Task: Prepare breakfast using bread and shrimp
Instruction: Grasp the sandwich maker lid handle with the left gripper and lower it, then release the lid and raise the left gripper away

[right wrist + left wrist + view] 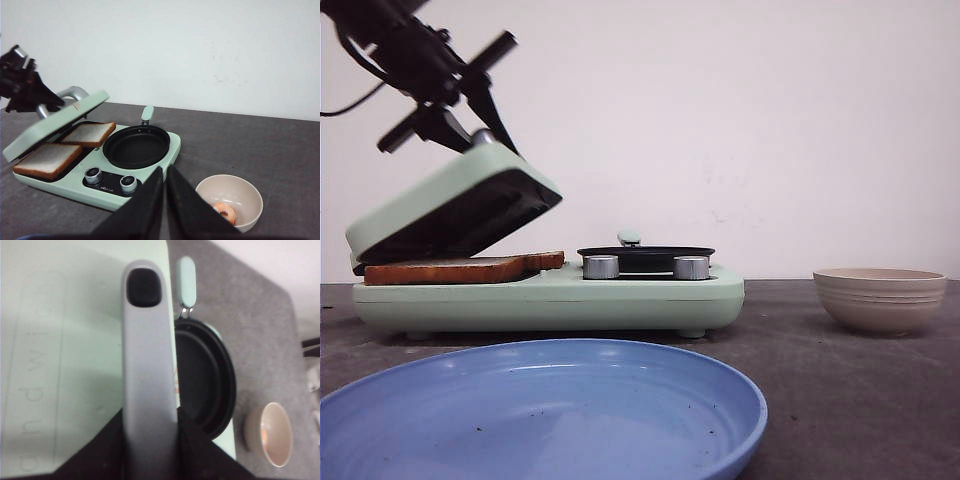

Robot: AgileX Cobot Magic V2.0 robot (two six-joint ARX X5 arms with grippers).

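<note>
- Your left hand (470, 112) was up at the raised edge of the sandwich maker's lid (455, 205), its dark fingers (197, 447) closed on either side of the grey handle (150, 365).
- That lid sat tilted, partway open, hinged at the appliance's left end, with its dark inner plate facing down over the toast.
- The bread (67, 147) was there for you: two slices lying flat, side by side on the lower plate under the lid, tops pale, crusts brown. From the front view you only caught their brown edge (460, 268).
- The mint-green breakfast maker (550, 298) stood on the left half of the bench (790, 380), toward the back wall.
- Its black pan (136, 146) sat on the right-hand half, pan handle pointing to the wall, with two silver knobs (645, 267) along the front edge below it.
- Your right hand (164, 210) was held back on the near side, out of the front view, its fingers drawn in narrow, nearly touching, with nothing between them.
- A beige bowl (230, 202) rested toward the right edge of the bench, well apart from the maker, and something pink-orange, the shrimp (225, 212), lay in its bottom.
- A blue plate (540, 415) sat at the near edge.
</note>
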